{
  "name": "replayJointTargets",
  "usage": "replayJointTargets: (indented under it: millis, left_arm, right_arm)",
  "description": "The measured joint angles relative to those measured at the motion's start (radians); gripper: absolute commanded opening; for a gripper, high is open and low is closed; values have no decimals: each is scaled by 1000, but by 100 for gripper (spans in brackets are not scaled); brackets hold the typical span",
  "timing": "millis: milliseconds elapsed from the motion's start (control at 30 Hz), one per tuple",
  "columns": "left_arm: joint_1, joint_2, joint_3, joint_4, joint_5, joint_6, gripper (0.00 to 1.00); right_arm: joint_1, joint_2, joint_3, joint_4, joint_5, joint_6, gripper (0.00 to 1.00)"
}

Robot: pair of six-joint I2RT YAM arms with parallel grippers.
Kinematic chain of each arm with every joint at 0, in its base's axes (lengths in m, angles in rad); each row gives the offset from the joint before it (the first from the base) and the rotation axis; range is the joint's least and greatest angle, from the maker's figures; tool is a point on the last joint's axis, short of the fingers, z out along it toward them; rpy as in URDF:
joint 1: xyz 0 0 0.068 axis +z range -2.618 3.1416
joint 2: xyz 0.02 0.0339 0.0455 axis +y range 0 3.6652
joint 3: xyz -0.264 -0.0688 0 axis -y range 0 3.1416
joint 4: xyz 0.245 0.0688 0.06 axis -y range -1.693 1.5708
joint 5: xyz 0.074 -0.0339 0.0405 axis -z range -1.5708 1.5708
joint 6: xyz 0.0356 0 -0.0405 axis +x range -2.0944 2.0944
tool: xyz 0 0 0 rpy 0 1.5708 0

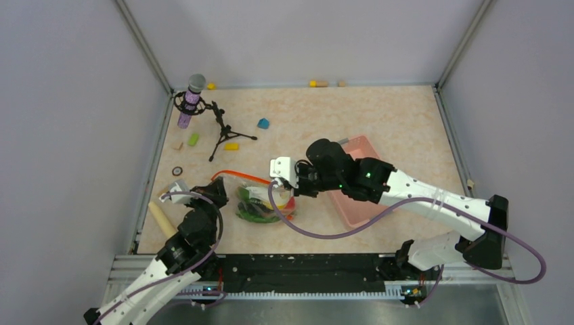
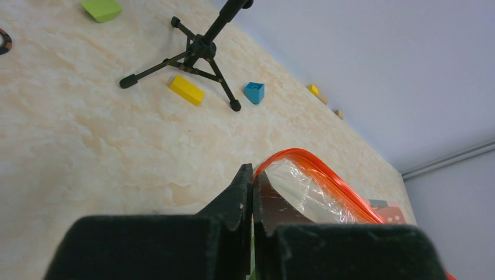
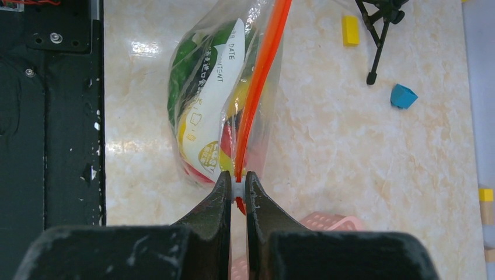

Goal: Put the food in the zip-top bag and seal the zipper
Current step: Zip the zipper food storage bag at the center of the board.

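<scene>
The clear zip-top bag [image 1: 260, 203] lies near the table's front, with green, yellow and red toy food [image 3: 195, 105] inside it. Its orange-red zipper [image 1: 238, 176] runs between the two grippers. My left gripper [image 1: 218, 187] is shut on the bag's left corner by the zipper's end [image 2: 292, 157]. My right gripper [image 1: 292, 184] is shut on the small white slider tab [image 3: 237, 188] at the zipper's right end. In the right wrist view the zipper [image 3: 262, 76] stretches straight away from my fingertips.
A pink slatted basket [image 1: 359, 183] sits under my right arm. A microphone on a black tripod [image 1: 220, 128] stands at back left, with yellow [image 1: 231, 145], green [image 1: 193, 139] and blue [image 1: 263, 123] blocks around it. A wooden stick [image 1: 161, 218] lies front left.
</scene>
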Motion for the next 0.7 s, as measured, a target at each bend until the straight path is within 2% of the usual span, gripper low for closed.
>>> replayJointTargets:
  millis: [700]
  left_arm:
    - [0,0,16,-56,-51,-60,0]
  right_arm:
    - [0,0,0,5,2,1,0]
